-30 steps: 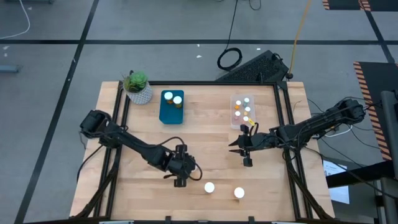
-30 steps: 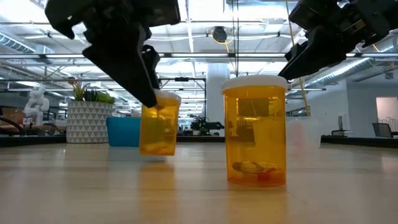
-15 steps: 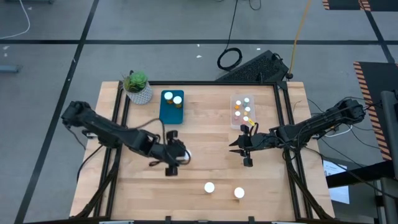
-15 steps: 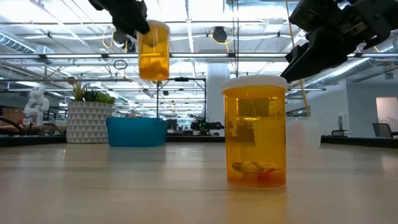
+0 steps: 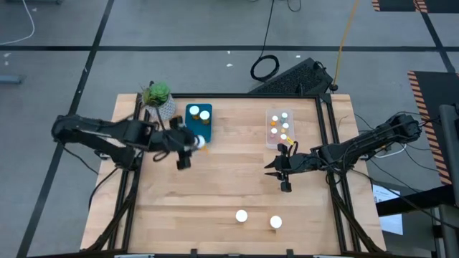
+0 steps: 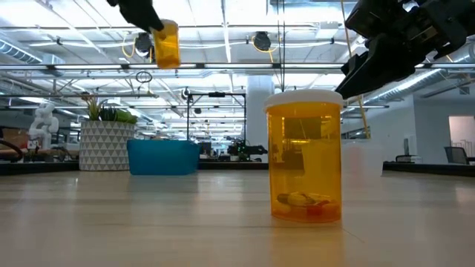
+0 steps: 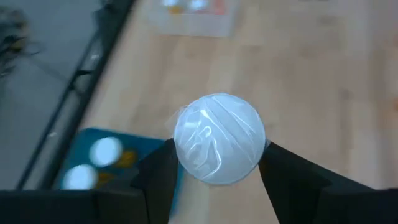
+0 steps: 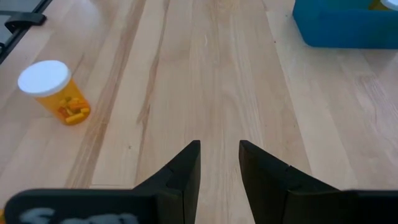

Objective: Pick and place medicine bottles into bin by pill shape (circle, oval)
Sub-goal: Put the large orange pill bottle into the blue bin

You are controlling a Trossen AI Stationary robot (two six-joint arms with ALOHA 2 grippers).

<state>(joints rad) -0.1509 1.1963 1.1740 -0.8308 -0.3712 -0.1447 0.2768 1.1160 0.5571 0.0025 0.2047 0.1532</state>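
**Left arm carries a bottle to the blue bin**

A second ago the left gripper (image 5: 188, 145) was low near the front of the table, closing on an amber bottle beside the two that stood there. It has since lifted that bottle and swung back toward the far left, and now holds it in the air at the near edge of the blue bin (image 5: 198, 127). Only one bottle (image 5: 242, 216) and its neighbour (image 5: 276, 223) are left standing near the front edge.

The carried bottle (image 7: 217, 138) sits between the left gripper's two dark fingers (image 7: 160, 180), which press on either side just below its white cap. In the low view it hangs high above the tabletop (image 6: 165, 44), well apart from the wood. The left wrist view shows the blue bin just beside and below it, with two white-capped bottles (image 5: 199, 112) already inside; whether the carried bottle is over the bin or just short of its rim is hard to tell.

The right gripper (image 8: 219, 163) hovers over bare wood toward the right, near the clear bin (image 5: 280, 127) of small bottles, with its fingers a narrow gap apart and nothing between them. A potted plant (image 5: 158, 99) stands at the far left corner.
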